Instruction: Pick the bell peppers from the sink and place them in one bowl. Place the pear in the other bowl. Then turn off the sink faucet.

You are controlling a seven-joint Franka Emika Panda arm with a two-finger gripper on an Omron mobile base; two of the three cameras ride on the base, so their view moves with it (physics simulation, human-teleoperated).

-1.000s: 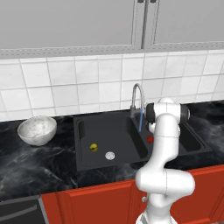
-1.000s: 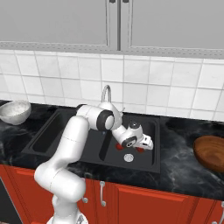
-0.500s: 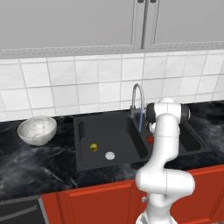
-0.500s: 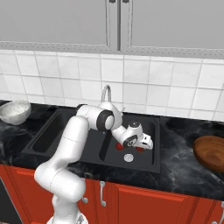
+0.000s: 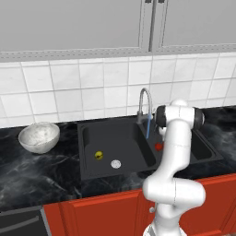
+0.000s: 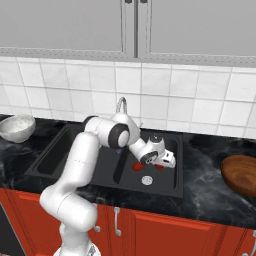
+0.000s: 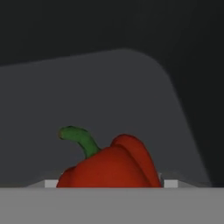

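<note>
A: Where does the white two-finger gripper (image 6: 162,162) sit?

B: Low inside the right basin of the matte black double-basin sink (image 6: 65,145), just above the round silver drain disc (image 6: 147,180). The slim silver-grey gooseneck faucet (image 5: 144,104) stands behind the divider, a blue stream (image 5: 148,129) running from its spout.

A: And the glossy red bell peppers relative to the fingers?

B: In the hand view, one red bell pepper with a curved green stem (image 7: 109,166) fills the near foreground, lying between the two pale finger pads (image 7: 51,183) at either side. Contact cannot be judged, so whether the half-spread fingers grip it cannot be told. In the right base view, a second red bell pepper (image 6: 137,166) lies on the basin floor just left of the gripper.

A: The remaining items?

B: The small yellow-green pear (image 5: 98,155) rests in the left basin near its drain disc (image 5: 115,163). The wide white speckled bowl (image 5: 39,136) stands on the black marbled counter (image 5: 32,170) to the far left; a brown wooden bowl (image 6: 241,174) stands far right.
</note>
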